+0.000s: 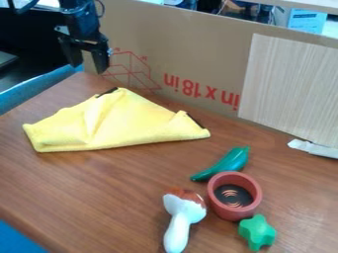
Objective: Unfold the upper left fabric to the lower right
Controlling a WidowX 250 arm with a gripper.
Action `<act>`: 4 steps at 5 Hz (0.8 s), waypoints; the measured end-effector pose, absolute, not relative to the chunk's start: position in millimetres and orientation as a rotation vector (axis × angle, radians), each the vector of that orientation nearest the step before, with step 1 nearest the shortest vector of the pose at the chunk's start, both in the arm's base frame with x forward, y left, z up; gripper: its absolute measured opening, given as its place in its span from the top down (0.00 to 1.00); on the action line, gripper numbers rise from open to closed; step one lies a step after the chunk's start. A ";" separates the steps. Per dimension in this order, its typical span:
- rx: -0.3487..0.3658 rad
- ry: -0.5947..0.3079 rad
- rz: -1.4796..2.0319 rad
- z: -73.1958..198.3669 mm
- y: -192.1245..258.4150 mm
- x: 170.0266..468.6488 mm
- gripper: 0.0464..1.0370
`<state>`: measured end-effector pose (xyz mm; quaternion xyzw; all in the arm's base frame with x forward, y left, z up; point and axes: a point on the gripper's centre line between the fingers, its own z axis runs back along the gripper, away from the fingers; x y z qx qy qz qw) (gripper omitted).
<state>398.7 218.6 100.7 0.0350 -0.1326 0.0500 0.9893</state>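
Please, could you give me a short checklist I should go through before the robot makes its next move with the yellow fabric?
1. Gripper open, nothing between its fingers: ok.
2. Yellow fabric flat on the table: not ok, it is folded and has raised creases.
3. Fingers at the fabric's upper edge: not ok, they hang beyond it, toward the upper left.
4. Lower right free of objects: not ok, the green pepper, red pot, mushroom toy and green star are there.
5. Number of fabric layers at the upper corner: cannot tell.
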 end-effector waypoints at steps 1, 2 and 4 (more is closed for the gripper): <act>0.021 -0.256 0.116 97.9 232.0 400.9 0.04; -0.039 -0.243 0.118 94.3 237.8 405.0 0.04; -0.088 -0.224 0.111 83.5 238.6 404.6 0.04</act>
